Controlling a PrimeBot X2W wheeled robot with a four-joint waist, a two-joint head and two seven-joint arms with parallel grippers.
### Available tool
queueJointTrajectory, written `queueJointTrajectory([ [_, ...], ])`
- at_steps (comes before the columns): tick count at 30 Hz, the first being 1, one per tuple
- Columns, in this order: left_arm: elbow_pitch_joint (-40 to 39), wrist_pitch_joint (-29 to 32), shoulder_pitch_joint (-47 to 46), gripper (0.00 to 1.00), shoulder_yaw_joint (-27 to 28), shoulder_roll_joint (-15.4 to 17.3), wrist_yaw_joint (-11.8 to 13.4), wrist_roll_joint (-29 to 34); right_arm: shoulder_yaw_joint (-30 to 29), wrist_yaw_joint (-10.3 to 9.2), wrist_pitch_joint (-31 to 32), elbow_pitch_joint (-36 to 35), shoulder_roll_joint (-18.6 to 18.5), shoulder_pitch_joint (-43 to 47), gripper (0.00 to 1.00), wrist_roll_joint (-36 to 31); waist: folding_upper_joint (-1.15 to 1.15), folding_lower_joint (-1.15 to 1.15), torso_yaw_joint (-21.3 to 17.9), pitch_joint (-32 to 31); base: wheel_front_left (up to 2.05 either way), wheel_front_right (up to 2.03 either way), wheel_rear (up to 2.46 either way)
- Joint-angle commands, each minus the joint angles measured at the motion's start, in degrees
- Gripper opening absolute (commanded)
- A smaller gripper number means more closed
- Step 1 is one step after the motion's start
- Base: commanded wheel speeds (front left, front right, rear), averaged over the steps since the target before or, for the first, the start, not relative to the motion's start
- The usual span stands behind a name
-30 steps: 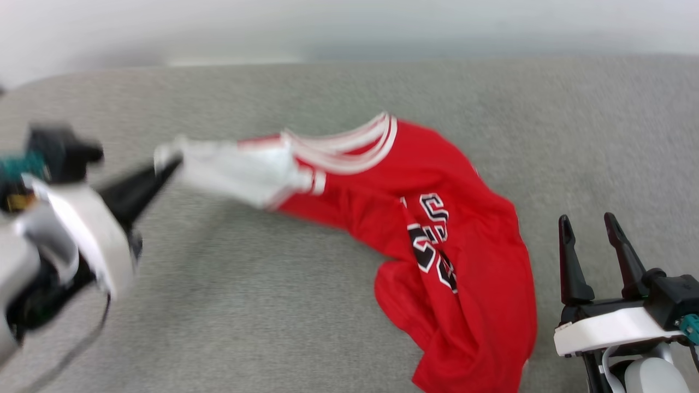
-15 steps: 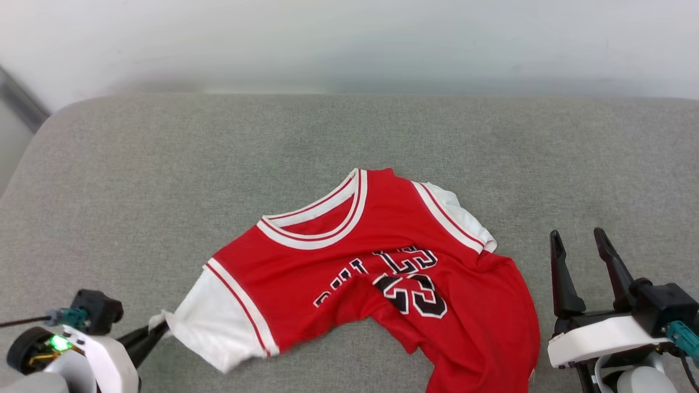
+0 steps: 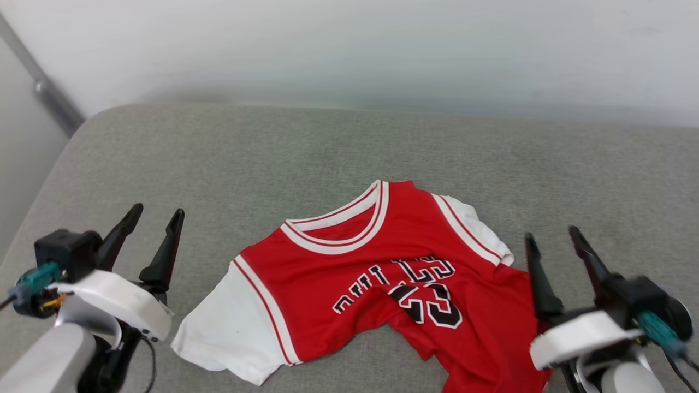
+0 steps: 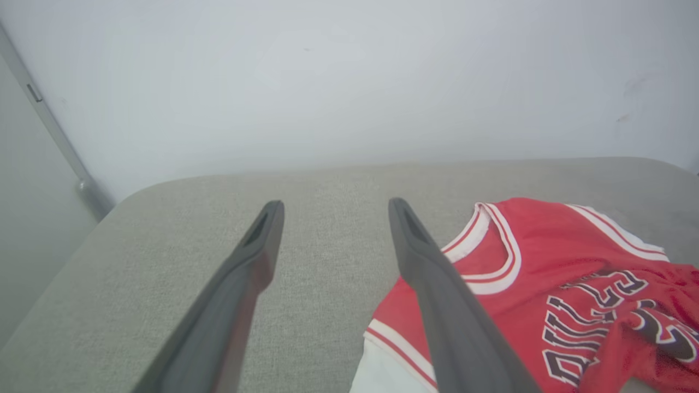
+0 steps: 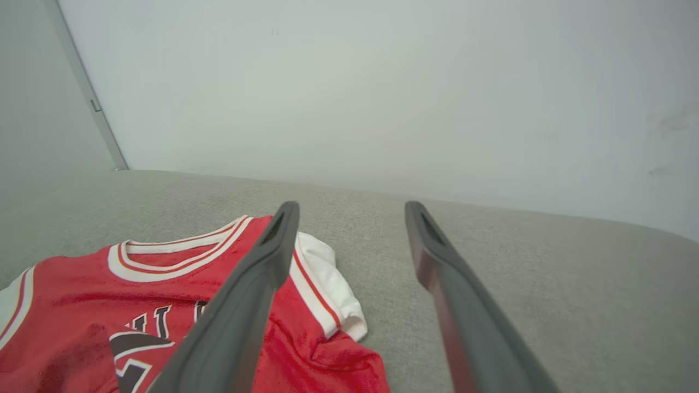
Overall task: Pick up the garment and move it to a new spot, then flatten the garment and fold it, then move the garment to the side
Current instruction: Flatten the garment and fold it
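As no fabric is gripped by either tool, the item is entered as laid down.

- **Garment** (image 3: 382,273): red jersey, chest lettering upward, collar toward the wall. It is spread on the grey cushion (image 3: 262,153) between the two grippers.
- **White sleeve** (image 3: 218,338): laid flat near the left gripper (image 3: 158,210).
- **Lower body** (image 3: 480,349): rumpled beside the right gripper (image 3: 551,233).
- **Left gripper:** fingers parted, empty, clear of the cloth.
- **Right gripper:** fingers parted, empty, at the jersey's edge; contact cannot be told.
- **Step judged:** relocation done, flattening under way.
- **Next move judged:** the right white sleeve is to be approached by the right gripper, with the left kept open and empty.
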Motion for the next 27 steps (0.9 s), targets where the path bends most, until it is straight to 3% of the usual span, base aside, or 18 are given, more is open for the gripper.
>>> queueJointTrajectory([
  [1,-1.9,-0.1,2.4,1.00,2.8,-1.7,1.3,1.6,1.1,-0.02,2.3,-0.7,-0.8,-1.9,1.00,-0.5,0.00,0.01,0.9,0.5,0.00,0.00,0.00],
  [4,-7.2,-0.1,8.0,1.00,9.9,-6.4,3.7,6.2,5.3,-0.03,11.8,-1.8,-5.1,-5.5,1.00,0.7,0.00,0.01,2.4,1.7,0.00,0.00,0.00],
  [8,-12.4,-0.1,12.9,1.00,15.0,-11.6,4.6,13.1,12.5,-0.03,29.4,-2.0,-12.9,-12.6,1.00,6.1,0.00,0.01,4.6,3.9,0.00,0.00,0.00],
  [12,-14.6,-0.1,15.6,1.00,16.8,-16.1,3.9,18.5,17.9,-0.04,46.7,-0.1,-19.2,-20.3,1.00,14.0,0.00,0.01,6.8,5.9,0.00,0.00,0.00],
  [15,-14.7,-0.1,16.2,1.00,17.4,-19.1,2.7,20.9,22.3,-0.03,55.5,1.9,-23.7,-25.6,1.00,16.9,0.00,0.01,8.7,7.5,0.00,0.00,0.00],
  [21,-12.8,-0.1,14.3,1.00,17.5,-23.0,-0.4,24.4,26.0,-0.03,60.7,8.7,-25.9,-31.2,1.00,20.4,0.00,0.01,12.2,10.1,0.00,0.00,0.00],
  [27,-11.3,-0.1,13.1,1.00,18.1,-25.4,-2.3,26.3,27.8,-0.03,58.5,15.0,-25.6,-32.2,1.00,19.8,0.00,0.01,14.2,11.5,0.00,0.00,0.00],
])
